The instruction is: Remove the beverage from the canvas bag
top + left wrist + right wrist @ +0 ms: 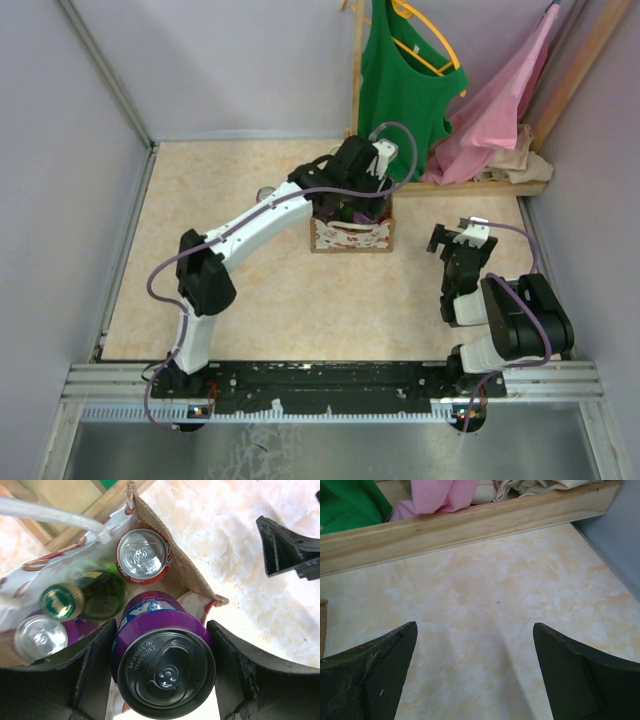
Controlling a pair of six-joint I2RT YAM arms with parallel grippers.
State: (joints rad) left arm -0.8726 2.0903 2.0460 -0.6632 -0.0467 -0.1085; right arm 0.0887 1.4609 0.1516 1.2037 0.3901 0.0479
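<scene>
The canvas bag [351,234] stands at the middle back of the table, cream with a red floral pattern. My left gripper [362,188] lifts a can out of it. In the left wrist view its black fingers [95,672] press both sides of a purple can [165,662] with a dark lid, held at the bag's mouth. Below it in the bag [172,565] are a red can [143,555], a green bottle [75,600] and a silver-topped purple can [41,638]. My right gripper [452,236] is open and empty over bare table to the right of the bag.
A wooden rack base [480,186] runs along the back right, with a green shirt [400,75] and pink cloth [495,110] hanging over it. It also shows in the right wrist view [470,522]. Grey walls close in the left, back and right sides.
</scene>
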